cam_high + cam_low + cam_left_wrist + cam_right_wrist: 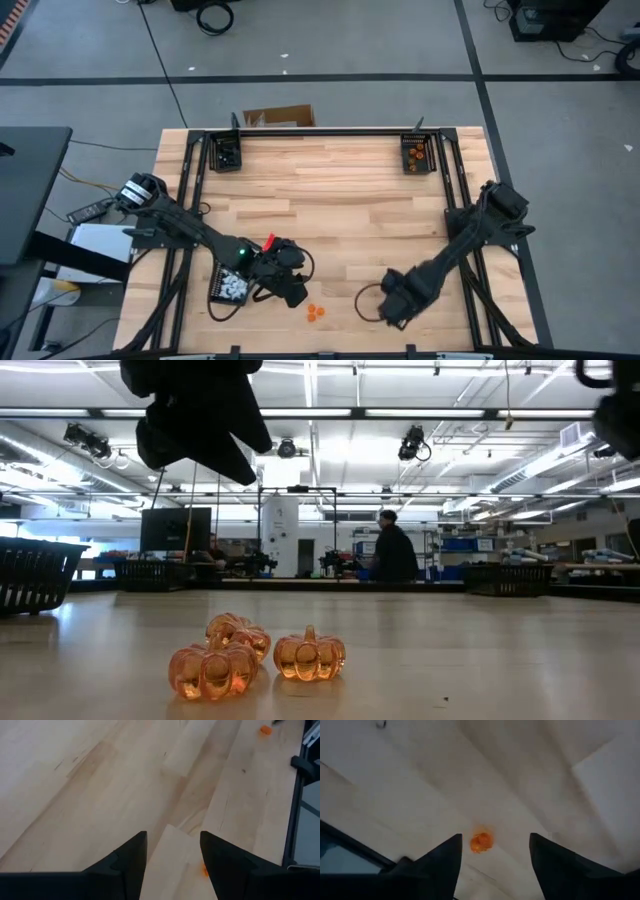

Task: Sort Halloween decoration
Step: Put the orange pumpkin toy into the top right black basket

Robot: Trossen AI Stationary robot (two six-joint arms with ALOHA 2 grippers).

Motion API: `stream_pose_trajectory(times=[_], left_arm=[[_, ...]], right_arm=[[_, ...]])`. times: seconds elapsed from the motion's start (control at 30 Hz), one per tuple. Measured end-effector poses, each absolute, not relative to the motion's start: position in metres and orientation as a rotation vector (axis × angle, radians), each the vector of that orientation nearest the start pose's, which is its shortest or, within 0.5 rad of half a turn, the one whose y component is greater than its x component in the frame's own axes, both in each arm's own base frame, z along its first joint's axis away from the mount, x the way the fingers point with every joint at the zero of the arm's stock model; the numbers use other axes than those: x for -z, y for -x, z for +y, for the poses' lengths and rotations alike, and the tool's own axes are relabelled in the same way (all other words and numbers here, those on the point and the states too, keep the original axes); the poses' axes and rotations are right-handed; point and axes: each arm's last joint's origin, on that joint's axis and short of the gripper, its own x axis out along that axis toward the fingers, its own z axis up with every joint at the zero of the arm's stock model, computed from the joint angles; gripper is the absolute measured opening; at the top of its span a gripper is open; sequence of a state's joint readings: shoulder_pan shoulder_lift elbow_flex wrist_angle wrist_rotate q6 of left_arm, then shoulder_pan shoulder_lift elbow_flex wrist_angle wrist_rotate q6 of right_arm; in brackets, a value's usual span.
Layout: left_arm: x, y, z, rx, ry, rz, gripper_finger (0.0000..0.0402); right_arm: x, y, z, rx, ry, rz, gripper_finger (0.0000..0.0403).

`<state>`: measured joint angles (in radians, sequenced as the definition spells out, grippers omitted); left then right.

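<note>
Wood table point(340, 190): pale planks under two dark arms.
White trinkets point(233, 287): heaped in the black tray point(217, 290) near the front-left edge.
Left gripper point(296, 297): just right of that tray, fingers parted, holding nothing.
Orange pumpkins point(316, 312): three clustered on bare wood between the grippers, by the front edge.
Right gripper point(386, 312): fingers spread wide, empty, low over the table right of the pumpkins.
Back-right tray point(416, 154): holds more orange pieces.

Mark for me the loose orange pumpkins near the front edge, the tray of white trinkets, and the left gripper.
orange pumpkins point(316, 313), high view, middle of the cluster.
tray of white trinkets point(216, 290), high view, its dark left rim.
left gripper point(172, 852), left wrist view, midway between its open fingertips.
</note>
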<state>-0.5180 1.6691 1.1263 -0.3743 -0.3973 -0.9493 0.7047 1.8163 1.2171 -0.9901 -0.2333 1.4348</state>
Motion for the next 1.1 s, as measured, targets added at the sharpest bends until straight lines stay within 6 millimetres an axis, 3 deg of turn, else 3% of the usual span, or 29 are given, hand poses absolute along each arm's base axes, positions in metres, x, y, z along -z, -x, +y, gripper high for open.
stream_pose_trajectory(times=[0.13,0.37,0.67,0.87,1.1], left_arm=[[-0.218,-0.305,-0.163,-0.262,0.500,0.768,0.0194],[-0.218,-0.302,-0.169,-0.245,0.491,0.773,0.0194],[-0.217,-0.296,-0.179,-0.215,0.484,0.782,0.0194],[-0.217,-0.295,-0.181,-0.212,0.478,0.787,0.0194],[-0.217,-0.295,-0.181,-0.213,0.480,0.787,0.0194]], right_arm=[[-0.163,-0.233,0.227,0.546,-0.694,1.707,0.0239],[-0.159,-0.226,0.240,0.525,-0.694,1.680,0.0252],[-0.137,-0.212,0.241,0.520,-0.724,1.685,0.0242],[-0.132,-0.209,0.238,0.532,-0.712,1.669,0.0225],[-0.132,-0.209,0.238,0.547,-0.723,1.662,0.0170]])
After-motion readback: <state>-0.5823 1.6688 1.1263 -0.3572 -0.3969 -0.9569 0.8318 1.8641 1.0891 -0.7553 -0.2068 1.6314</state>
